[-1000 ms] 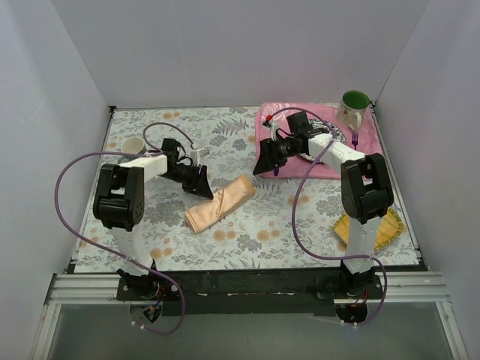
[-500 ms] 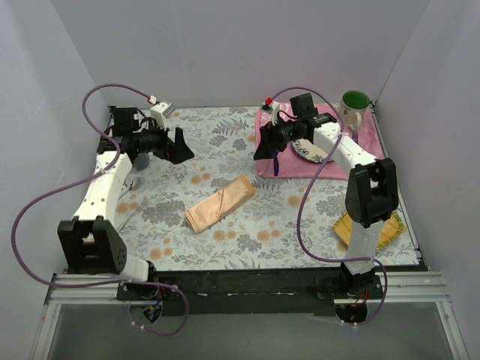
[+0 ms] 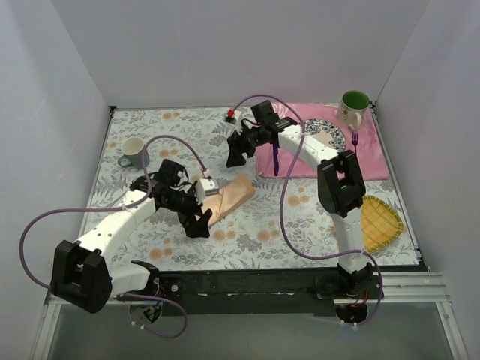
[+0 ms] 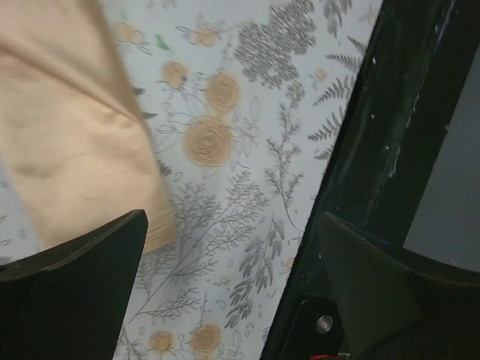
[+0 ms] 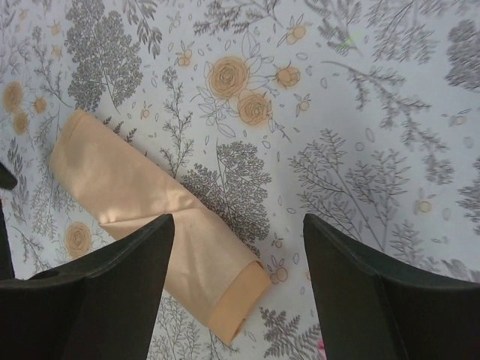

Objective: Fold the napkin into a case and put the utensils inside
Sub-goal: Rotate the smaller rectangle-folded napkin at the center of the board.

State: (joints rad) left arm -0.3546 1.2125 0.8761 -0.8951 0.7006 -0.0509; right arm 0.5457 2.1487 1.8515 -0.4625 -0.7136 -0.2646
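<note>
1. Left hand (image 3: 199, 221): fingers spread wide, nothing between them. It sits low over the counter (image 3: 255, 229), near the front edge.
2. The case (image 3: 225, 199) has its near-left end just beside this hand. In the left wrist view the cloth (image 4: 75, 135) ends by the left finger (image 4: 90, 285); whether they touch cannot be told.
3. Right hand (image 3: 234, 154): fingers also wide apart and empty, hanging above the counter on the far side of the case.
4. Right wrist view: the case (image 5: 142, 187) lies below, partly framed between the fingers, apart from them.
5. Case long axis: diagonal, from near-left to far-right, lying flat.
6. Knife (image 3: 276, 159): on the left part of the pink placemat (image 3: 300, 165), pointing near to far.
7. Fork (image 3: 354, 139): right of the plate (image 3: 328, 135), same direction.
</note>
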